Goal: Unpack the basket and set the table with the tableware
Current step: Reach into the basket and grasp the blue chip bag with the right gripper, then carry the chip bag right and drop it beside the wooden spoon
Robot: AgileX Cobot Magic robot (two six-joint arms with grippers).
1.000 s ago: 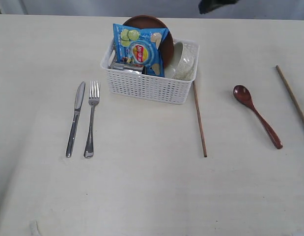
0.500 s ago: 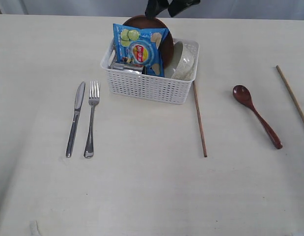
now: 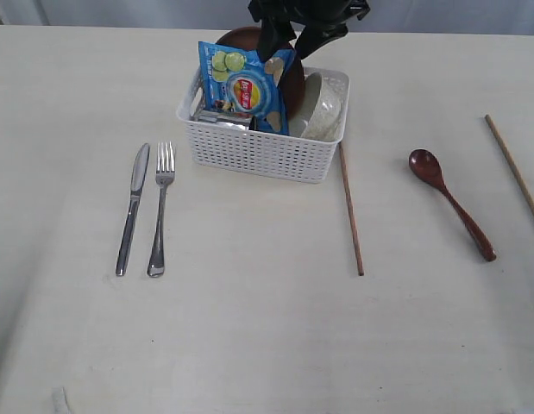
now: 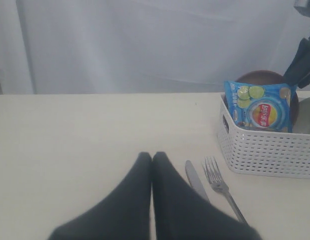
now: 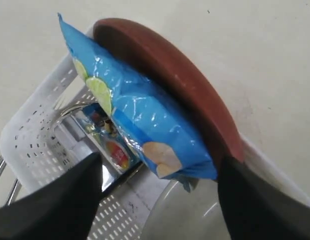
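Basket [image 3: 265, 147] rim is crowded; my right pincer [image 3: 286, 50] is spread wide at top edges of plate [image 3: 236, 39] and chip bag [image 3: 245, 86], left pincer [image 4: 151, 157] clenched over bare worktop [image 3: 249, 336].

Upper centre, the basket [image 3: 258, 153] is packed: chip bag [image 3: 245, 86], plate [image 3: 294, 86] and bowl [image 3: 323, 103] stand on edge, tight together. A knife [image 3: 131, 211] and fork [image 3: 159, 216] lie lower left of it, a chopstick [image 3: 351, 211] and spoon [image 3: 448, 198] to its right. The lower half of the table [image 3: 267, 345] lies open.

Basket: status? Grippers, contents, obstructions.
Left gripper shut, empty. Right gripper open over basket, flanking plate and chip bag. Plate, bowl not yet out. Chip bag leans on plate, in the way.
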